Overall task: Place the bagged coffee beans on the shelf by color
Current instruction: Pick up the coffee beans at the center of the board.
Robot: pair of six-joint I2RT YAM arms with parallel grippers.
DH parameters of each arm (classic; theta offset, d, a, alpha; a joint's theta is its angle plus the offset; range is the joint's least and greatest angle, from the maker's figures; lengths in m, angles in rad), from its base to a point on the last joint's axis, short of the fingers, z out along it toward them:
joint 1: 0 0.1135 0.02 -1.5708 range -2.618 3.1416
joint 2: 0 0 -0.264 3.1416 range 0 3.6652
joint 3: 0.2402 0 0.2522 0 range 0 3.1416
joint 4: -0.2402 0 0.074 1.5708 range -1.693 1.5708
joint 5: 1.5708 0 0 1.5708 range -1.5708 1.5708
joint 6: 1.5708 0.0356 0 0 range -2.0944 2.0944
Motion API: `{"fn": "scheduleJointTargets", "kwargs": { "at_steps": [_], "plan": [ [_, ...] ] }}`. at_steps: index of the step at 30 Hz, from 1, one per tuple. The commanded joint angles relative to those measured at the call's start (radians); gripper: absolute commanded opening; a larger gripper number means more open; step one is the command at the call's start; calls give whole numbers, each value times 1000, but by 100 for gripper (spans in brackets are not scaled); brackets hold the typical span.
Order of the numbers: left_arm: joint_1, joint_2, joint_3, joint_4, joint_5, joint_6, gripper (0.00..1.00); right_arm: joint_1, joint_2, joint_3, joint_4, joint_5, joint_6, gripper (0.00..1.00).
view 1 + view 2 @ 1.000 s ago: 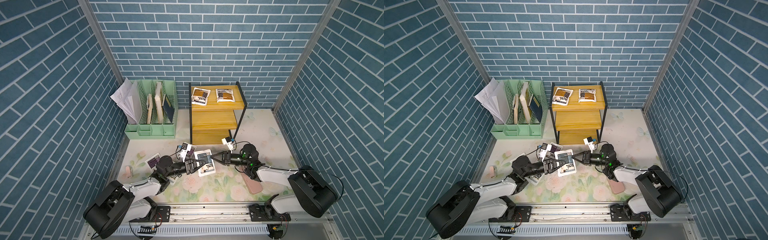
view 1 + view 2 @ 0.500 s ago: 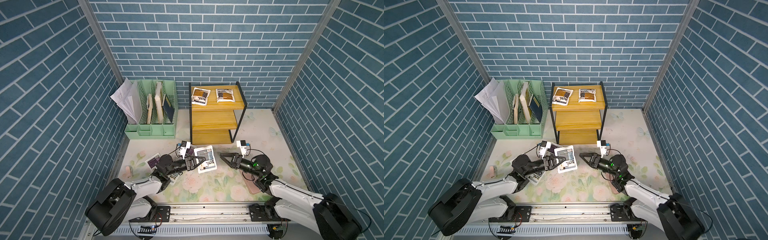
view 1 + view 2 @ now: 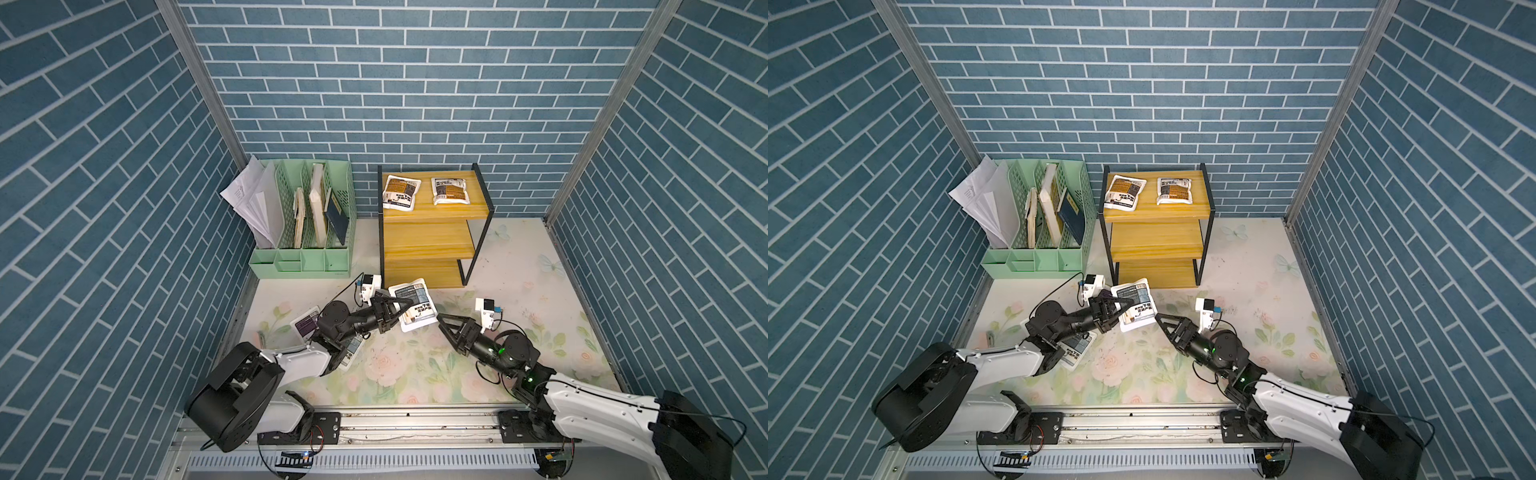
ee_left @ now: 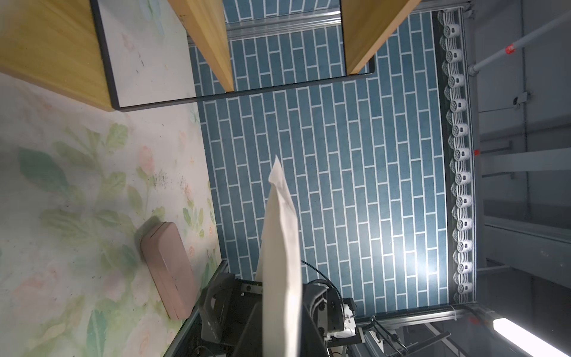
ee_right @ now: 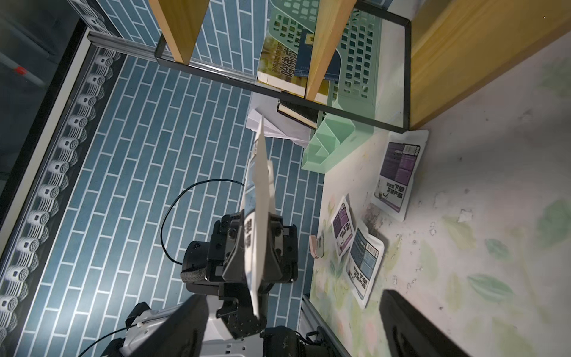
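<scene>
At centre frame we see the left gripper [image 3: 405,306] clamped on a white coffee pouch with a blue-grey label, held in the air just below the shelf [image 3: 428,249]. The right gripper [image 3: 442,326], jaws spread and empty, sits just right of it. Two white pouches with orange-brown labels [image 3: 400,192] [image 3: 449,191] lie on the top board.

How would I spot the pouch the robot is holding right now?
Find the yellow shelf at the back wall. Just before its lowest board, the left gripper pinches a white pouch. It alone hangs in the air, with a blue-grey label; the others lie flat on shelf or mat.
</scene>
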Motion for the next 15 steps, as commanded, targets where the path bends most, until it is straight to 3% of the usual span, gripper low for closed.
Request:
{"fn": "scheduleJointTargets", "kwargs": {
  "at_steps": [1, 8, 15],
  "plan": [
    [6, -16, 42, 5, -1, -25, 19, 29, 77, 90, 139, 61, -7, 79],
    [5, -29, 67, -55, -6, -6, 19, 43, 220, 141, 196, 119, 56, 70],
    [6, -27, 70, -60, -9, 1, 19, 64, 275, 166, 241, 131, 57, 43]
  ]
}}
